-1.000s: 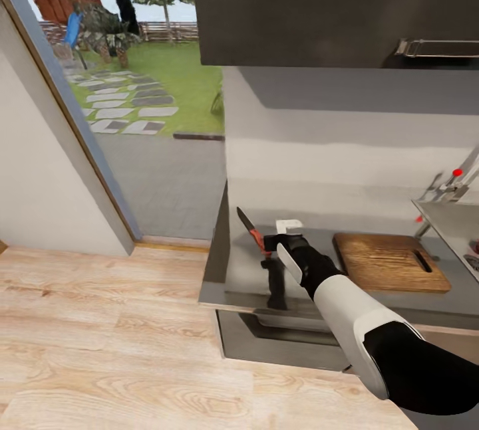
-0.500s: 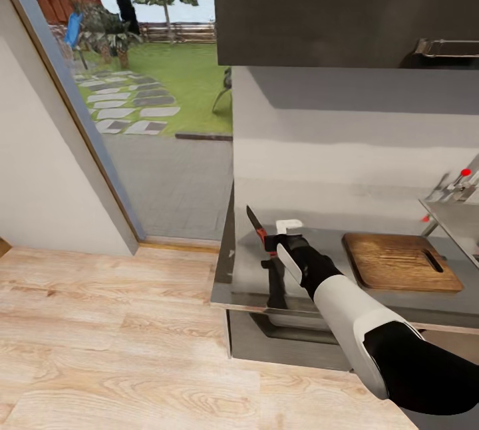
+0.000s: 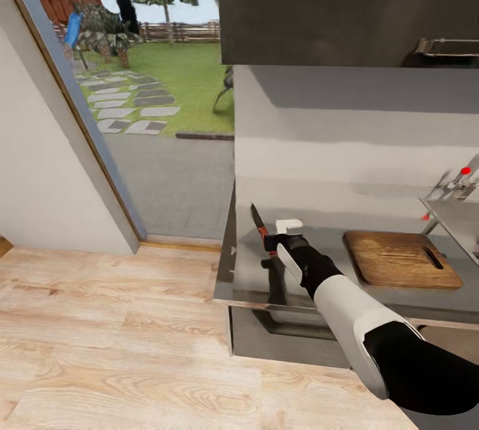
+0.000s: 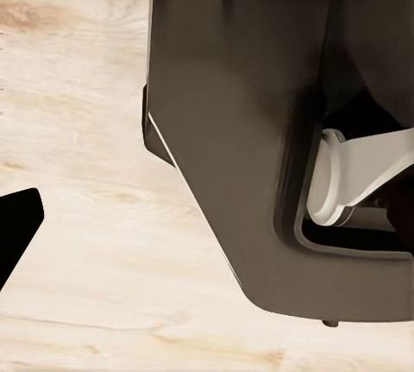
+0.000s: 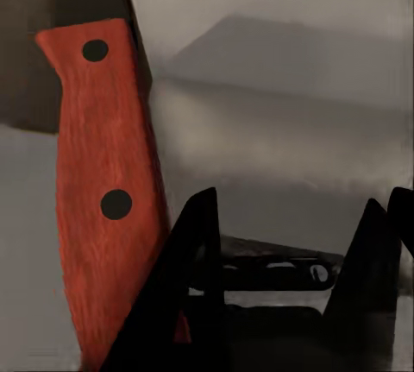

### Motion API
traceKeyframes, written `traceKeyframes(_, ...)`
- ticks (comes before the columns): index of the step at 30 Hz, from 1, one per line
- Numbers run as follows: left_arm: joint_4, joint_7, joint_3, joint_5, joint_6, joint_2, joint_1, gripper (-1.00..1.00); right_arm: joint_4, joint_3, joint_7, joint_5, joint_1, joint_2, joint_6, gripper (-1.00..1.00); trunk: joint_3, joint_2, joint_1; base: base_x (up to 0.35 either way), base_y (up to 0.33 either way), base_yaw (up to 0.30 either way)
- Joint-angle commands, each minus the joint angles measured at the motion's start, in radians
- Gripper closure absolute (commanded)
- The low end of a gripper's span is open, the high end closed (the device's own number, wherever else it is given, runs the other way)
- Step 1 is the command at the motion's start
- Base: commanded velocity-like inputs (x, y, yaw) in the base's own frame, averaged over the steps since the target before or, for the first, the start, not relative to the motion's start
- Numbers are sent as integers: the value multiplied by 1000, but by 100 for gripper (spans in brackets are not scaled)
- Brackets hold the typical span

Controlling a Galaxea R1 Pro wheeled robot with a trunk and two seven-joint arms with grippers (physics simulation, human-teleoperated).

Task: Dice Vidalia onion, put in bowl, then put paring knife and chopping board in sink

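The right claw [image 3: 274,244] held the paring knife [image 3: 259,222] by its red-orange handle, the dark blade pointing up and away from the arm, above the left end of the table [image 3: 313,284]. In the right wrist view the handle [image 5: 102,191] lay against one dark finger [image 5: 185,286], while the other finger stood apart from it. The chopping board [image 3: 402,259] lay flat on the glossy dark grey table, well to the right of the knife, its slot handle toward the sink [image 3: 459,217] at the table's right end. A red knob [image 3: 466,171] showed by the tap. A dark cabinet [image 3: 346,4] hung above. Left of the table, a glass door [image 3: 153,104] showed a lawn. The floor [image 3: 113,343] was pale wood. The left claw was empty.
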Motion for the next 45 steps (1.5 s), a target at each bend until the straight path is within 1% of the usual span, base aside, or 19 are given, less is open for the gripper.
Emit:
traceKeyframes(1,-1,-1,0,8,-1,0,0,-100,55,7,-8,-23,0,0,7,-100,-2,-2,0,-195,138,0)
traceKeyframes(9,-2,-1,0,8,-1,0,0,-100,55,8,-8,-23,0,0,7,-100,-2,-2,0,-69,48,0)
traceKeyframes(45,-2,-1,0,8,-1,0,0,-100,55,7,-8,-23,0,0,7,-100,-2,-2,0,-1,14,0)
